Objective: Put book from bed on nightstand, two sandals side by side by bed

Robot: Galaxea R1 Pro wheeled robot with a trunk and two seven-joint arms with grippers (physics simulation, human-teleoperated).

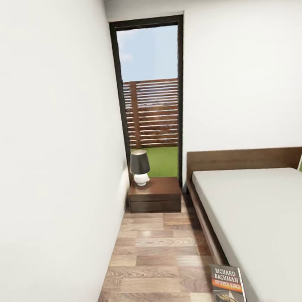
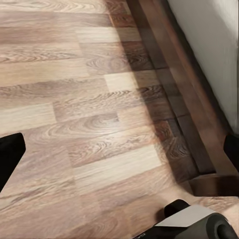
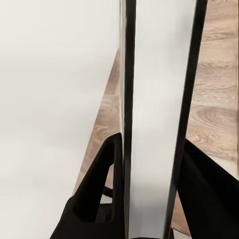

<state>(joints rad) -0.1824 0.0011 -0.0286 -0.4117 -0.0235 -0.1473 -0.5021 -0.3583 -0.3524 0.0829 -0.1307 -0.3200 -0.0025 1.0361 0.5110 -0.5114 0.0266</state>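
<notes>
One large low bed point(image 1: 263, 215) with a dark brown wooden frame and pale grey-beige mattress runs along the right side of a narrow strip of wood-plank floor point(image 1: 154, 259), a white wall point(image 1: 47, 153) closing the left. At the far end, below one tall black-framed window point(image 1: 151, 97), stands one low dark-brown wooden nightstand point(image 1: 155, 195) carrying one small lamp point(image 1: 139, 167) with a dark shade and white base. One thin black paperback book point(image 1: 228, 286), lettered "RICHARD BACHMAN", is held upright beside the bed's near edge. The right gripper point(image 3: 149, 169) points along the floor, its jaws clenched on the book's edge. The left gripper point(image 2: 119, 149) hangs over the floor beside the bed frame, jaws spread wide apart.
</notes>
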